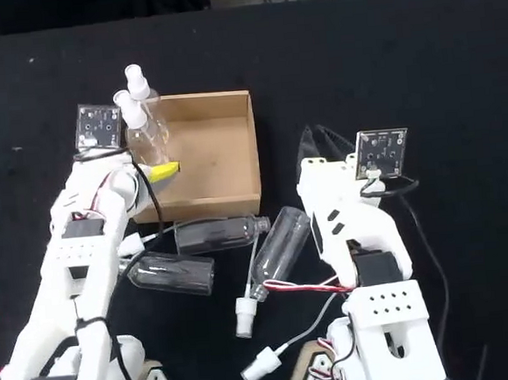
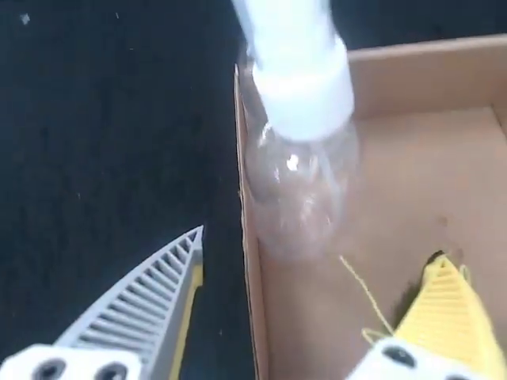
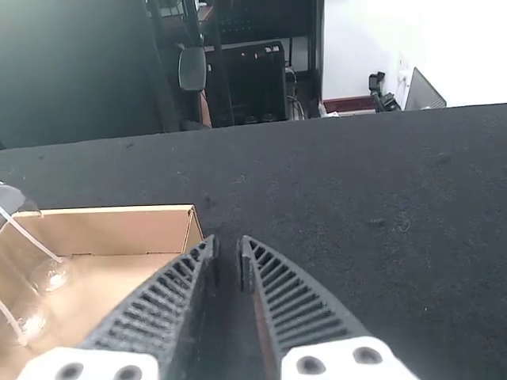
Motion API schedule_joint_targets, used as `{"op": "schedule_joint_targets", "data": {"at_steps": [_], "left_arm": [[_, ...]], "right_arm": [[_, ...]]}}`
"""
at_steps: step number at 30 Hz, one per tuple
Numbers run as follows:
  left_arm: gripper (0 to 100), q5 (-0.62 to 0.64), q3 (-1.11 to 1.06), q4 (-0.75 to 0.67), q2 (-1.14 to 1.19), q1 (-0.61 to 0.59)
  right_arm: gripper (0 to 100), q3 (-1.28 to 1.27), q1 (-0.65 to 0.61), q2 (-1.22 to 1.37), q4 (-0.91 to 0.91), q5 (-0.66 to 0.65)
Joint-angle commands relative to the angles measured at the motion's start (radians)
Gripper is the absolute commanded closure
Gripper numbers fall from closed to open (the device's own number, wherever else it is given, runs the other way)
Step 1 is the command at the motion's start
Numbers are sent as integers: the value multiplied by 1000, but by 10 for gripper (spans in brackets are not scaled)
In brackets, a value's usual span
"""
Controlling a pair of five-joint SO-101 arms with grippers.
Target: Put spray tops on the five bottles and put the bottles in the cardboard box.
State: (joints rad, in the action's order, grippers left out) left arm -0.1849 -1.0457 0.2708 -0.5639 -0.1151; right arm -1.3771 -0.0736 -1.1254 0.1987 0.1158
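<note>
The cardboard box [image 1: 252,146] lies left of centre. Two clear bottles with white spray tops [image 1: 146,128] stand in its far-left corner; one capped bottle [image 2: 305,170] looms close in the left wrist view. My left gripper [image 1: 154,169] is open and straddles the box's left wall [image 2: 247,277], yellow finger [image 2: 444,301] inside, grey finger [image 2: 158,293] outside, nothing held. Three uncapped bottles [image 1: 218,234] [image 1: 171,274] [image 1: 280,245] lie in front of the box. Two loose spray tops [image 1: 245,316] [image 1: 262,365] lie nearer the arms' bases. My right gripper [image 1: 313,138] is shut and empty, right of the box [image 3: 119,215].
The black table stretches bare to the right and behind the box. Red and white cables [image 1: 306,287] trail across the table between the arm bases. Beyond the table's far edge stand dark furniture and a chair [image 3: 238,71].
</note>
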Motion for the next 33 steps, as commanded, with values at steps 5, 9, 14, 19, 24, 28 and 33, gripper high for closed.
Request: {"op": "schedule_joint_targets", "data": {"at_steps": [5,9,14,19,24,28,33], "left_arm": [[694,3,124,244,-160,-71],[694,31,127,368,-259,-87],[694,106,143,443,-287,-148],[694,107,137,442,-219,-298],[694,106,163,387,-69,-334],[694,106,199,275,54,-326],[733,107,252,219,181,-318]], "right_arm": [[962,7,-5,-16,-32,-9],[962,7,-5,-15,-32,-9],[962,7,-6,-10,-31,-9],[962,5,-8,-10,-28,-9],[962,5,-9,-10,-28,-9],[962,5,-8,-10,-26,-9],[962,4,-6,-10,-26,-9]]}}
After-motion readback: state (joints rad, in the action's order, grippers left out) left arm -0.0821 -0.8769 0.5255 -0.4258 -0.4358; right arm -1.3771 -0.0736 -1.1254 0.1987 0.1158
